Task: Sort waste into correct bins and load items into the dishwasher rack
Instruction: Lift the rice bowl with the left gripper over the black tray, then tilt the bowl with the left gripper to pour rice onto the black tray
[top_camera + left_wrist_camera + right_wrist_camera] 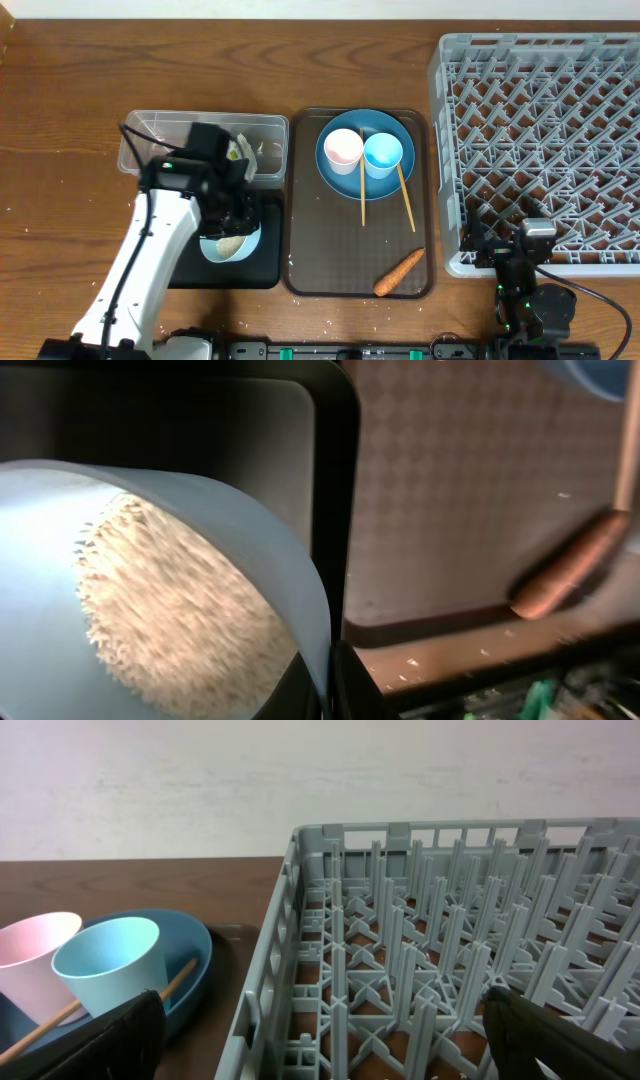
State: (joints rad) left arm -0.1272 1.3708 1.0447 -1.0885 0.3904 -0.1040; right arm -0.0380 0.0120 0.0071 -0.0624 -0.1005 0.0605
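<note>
My left gripper [240,222] [335,682] is shut on the rim of the light-blue bowl [230,246] [150,530], tilted over the black tray [190,272] [335,480]. White rice [170,610] fills the bowl. Crumpled paper [240,150] lies in the clear tub [160,140]. The blue plate [365,170] [190,945] carries the pink cup [343,148] [30,955], the light-blue cup [383,153] [110,965] and two chopsticks [362,200]. A carrot piece [398,273] [570,570] lies nearby. My right gripper [520,255] [322,1010] stands open at the dishwasher rack's [540,150] [420,930] front left corner.
The plate and the carrot rest on a brown serving tray [330,250] [450,480] between the black tray and the rack. A few rice grains are scattered on the wooden table [300,60] near its front edge.
</note>
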